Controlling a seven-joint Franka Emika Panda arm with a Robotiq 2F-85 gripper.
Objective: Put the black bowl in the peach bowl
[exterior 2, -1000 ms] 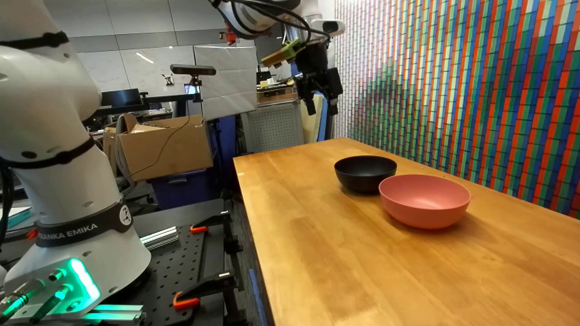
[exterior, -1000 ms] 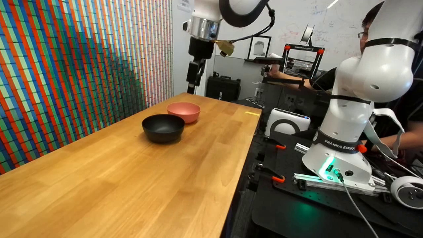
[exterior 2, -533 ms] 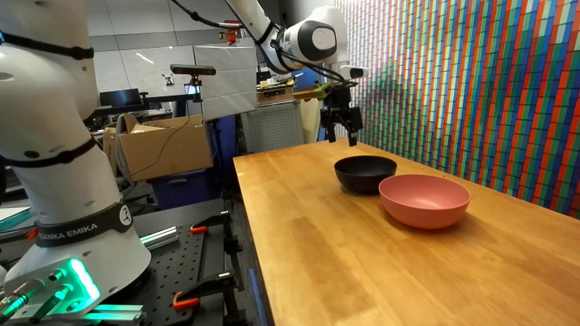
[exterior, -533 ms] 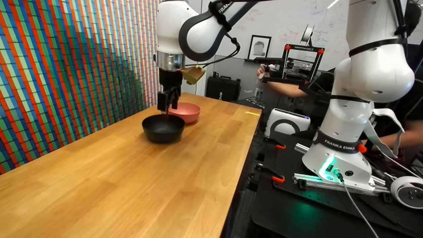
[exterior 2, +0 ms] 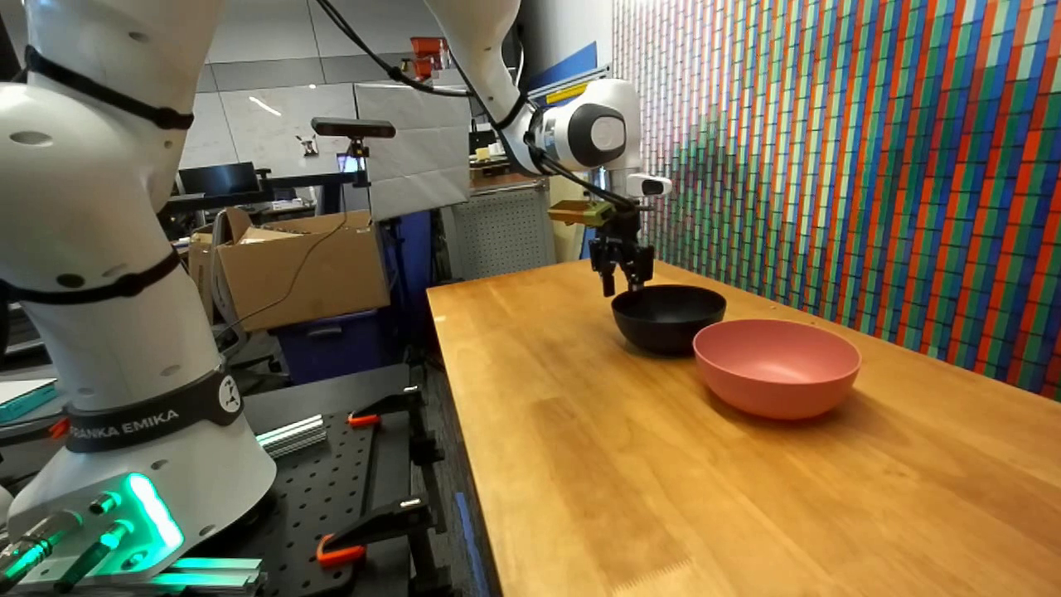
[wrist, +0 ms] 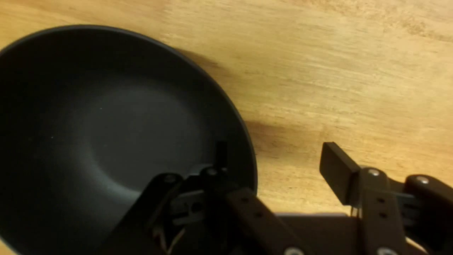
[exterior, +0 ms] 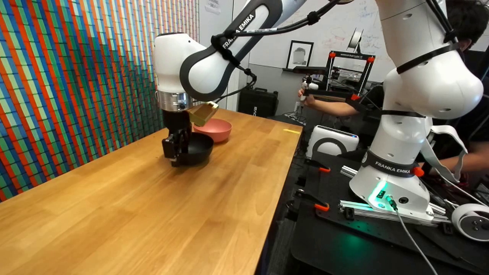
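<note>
Gripper [wrist: 276, 155] with jaws apart, the rim of the black bowl [wrist: 131, 120] between them in the wrist view.
Only the two exterior views show the peach bowl [exterior 2: 775, 377], just beside the black one, both upright on the wooden table [exterior 2: 580, 473].

In an exterior view we read "FRANKA EMIKA" on the robot base collar [exterior: 391, 167], just past 3 o'clock, & on the forearm link [exterior: 244, 23], at 12, some letters hidden. Blk hard case [exterior: 258, 101], near ctr twd 12: vert. letters, approx. "NOVA". Paper sign [exterior: 212, 6], betw. 11 & 12: looks like "ONLY", rest illegible. Lettering on the 3D printer [exterior: 350, 55], approx. 2, & whiteboard [exterior: 345, 15], 1–2, too small/faint for us. In an exterior view, same collar [exterior 2: 149, 419], betw. 8 & 9: "FRANKA EMIKA", w/ round emblem [exterior 2: 229, 394].
</note>
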